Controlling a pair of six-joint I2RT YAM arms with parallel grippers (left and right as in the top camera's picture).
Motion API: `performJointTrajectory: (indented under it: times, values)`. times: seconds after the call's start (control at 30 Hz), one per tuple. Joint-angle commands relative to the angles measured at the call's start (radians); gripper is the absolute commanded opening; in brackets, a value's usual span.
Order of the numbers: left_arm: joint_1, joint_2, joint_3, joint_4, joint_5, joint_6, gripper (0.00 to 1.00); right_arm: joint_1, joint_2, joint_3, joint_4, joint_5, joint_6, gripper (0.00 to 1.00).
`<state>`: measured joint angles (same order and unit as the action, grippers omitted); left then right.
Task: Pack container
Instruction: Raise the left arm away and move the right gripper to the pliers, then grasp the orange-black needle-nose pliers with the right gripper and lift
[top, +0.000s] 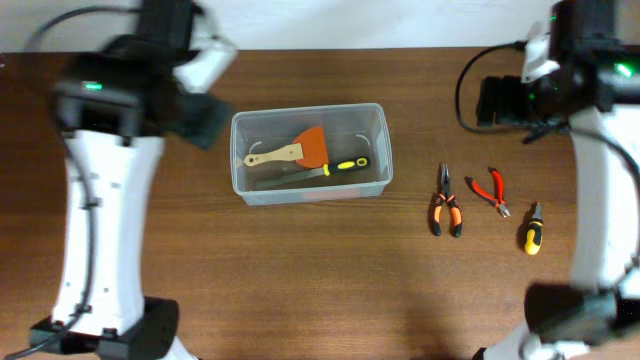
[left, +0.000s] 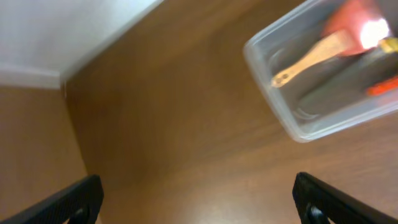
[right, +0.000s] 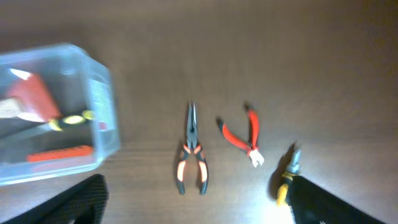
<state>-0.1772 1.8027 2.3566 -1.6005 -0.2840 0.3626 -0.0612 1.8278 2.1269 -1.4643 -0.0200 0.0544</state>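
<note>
Overhead, the wooden table (top: 330, 285) carried the container (top: 238, 160) just left of centre, holding a wooden-handled spatula (top: 300, 150) and a yellow-and-black-handled tool (top: 345, 166). The left gripper (left: 198, 190) and right gripper (right: 199, 190) both hung spread wide, empty. Orange-handled pliers (top: 445, 205), red cutters (top: 492, 190) and a stubby screwdriver (top: 532, 234) lay well right of the container.

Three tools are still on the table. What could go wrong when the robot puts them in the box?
The pliers, red cutters and small screwdriver lie close together, so the right arm's open fingers might bump one while grabbing another. The container already holds a scraper, so a dropped tool could land on it, or clip the rim and nudge the container.
</note>
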Motion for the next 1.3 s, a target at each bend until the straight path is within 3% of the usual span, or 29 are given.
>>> performJointTrajectory:
  times: [0.0,0.2,0.3,0.77,0.93,1.27]
  values:
    - [0.133,0.020,-0.008,-0.045,0.042,-0.175,0.99,-0.030,0.140,-0.058,-0.017,-0.050,0.013,0.87]
    - [0.281,0.021,-0.013,-0.069,0.135,-0.175,0.99,-0.031,0.344,-0.078,-0.043,-0.047,-0.003,0.76]
    - [0.315,0.021,-0.013,-0.069,0.134,-0.175,0.99,-0.032,0.410,-0.082,-0.048,-0.048,-0.018,0.64]
    - [0.331,0.021,-0.013,-0.069,0.134,-0.175,0.99,-0.032,0.435,-0.277,-0.011,-0.051,-0.089,0.64]
    - [0.331,0.021,-0.013,-0.069,0.134,-0.175,0.99,-0.031,0.434,-0.370,0.053,-0.055,-0.127,0.56]
    - [0.331,0.021,-0.013,-0.069,0.134,-0.175,0.99,-0.030,0.434,-0.457,0.134,-0.085,-0.155,0.57]
